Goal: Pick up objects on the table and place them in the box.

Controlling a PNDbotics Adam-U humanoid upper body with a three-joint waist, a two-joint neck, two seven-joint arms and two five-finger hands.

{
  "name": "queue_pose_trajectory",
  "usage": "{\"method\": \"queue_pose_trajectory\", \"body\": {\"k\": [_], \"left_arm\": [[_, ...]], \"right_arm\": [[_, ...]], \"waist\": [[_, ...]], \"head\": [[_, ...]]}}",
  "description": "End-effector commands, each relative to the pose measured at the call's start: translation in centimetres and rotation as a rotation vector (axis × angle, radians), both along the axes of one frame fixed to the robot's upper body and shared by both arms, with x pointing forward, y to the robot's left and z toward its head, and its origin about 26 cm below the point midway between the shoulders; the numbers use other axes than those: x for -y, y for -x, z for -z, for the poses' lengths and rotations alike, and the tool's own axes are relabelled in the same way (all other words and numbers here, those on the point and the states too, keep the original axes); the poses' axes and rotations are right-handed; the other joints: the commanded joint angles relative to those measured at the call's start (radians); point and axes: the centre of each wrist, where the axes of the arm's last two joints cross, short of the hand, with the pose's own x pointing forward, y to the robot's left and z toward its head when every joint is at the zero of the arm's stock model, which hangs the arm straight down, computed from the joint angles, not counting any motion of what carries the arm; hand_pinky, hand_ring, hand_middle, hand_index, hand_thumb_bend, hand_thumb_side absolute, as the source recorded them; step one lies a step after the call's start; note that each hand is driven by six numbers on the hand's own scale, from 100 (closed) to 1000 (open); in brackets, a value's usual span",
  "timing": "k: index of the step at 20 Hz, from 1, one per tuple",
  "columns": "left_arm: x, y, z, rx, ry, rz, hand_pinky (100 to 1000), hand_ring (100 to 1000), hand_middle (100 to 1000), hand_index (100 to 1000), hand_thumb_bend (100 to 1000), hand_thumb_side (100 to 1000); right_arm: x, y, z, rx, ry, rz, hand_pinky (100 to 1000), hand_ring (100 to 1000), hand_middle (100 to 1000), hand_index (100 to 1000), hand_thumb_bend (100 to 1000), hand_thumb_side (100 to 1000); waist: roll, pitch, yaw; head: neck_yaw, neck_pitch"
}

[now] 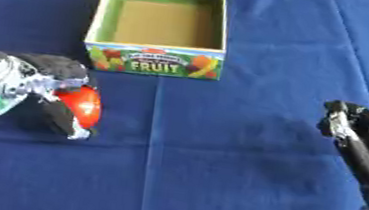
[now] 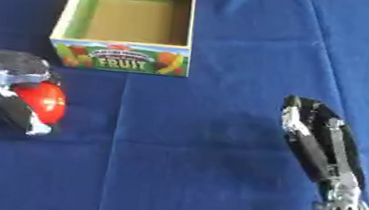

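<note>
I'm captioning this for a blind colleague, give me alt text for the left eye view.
The robot's left hand curls its fingers round a red fruit above a blue cloth. An empty open cardboard box marked FRUIT stands beyond it, and the right hand hovers half open at the right edge.

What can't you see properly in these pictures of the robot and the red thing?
- The red object: the left hand curls round it and hides its back, so what fruit it is stays unclear.
- The box: its far end is cut off by the top edge in both views.
- The right hand: seen edge-on, palm side hidden.
- Small print above "FRUIT" on the box: too blurred to read.
</note>
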Motion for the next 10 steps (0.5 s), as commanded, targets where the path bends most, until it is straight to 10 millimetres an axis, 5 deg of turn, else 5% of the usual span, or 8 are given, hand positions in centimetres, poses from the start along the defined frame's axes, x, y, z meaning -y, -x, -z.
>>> {"method": "queue_pose_trajectory", "body": {"k": [1, 10], "left_arm": [[-0.5, 0.1, -1.1, 0.031, 0.038, -0.031, 100, 543, 590, 756, 165, 307], [-0.9, 1.5, -3.6, 0.135, 0.079, -0.02, 100, 524, 558, 740, 110, 279]], "right_arm": [[-0.1, 0.2, -0.7, 0.025, -0.001, -0.006, 635, 594, 501, 699, 100, 663], [-0.1, 0.2, -0.7, 0.023, 0.002, -0.006, 637, 594, 500, 699, 100, 662]], "waist": [[-0.001, -0.018, 0.0], [0.001, -0.024, 0.002]], "head": [[-0.002, -0.011], [-0.006, -0.005]]}}
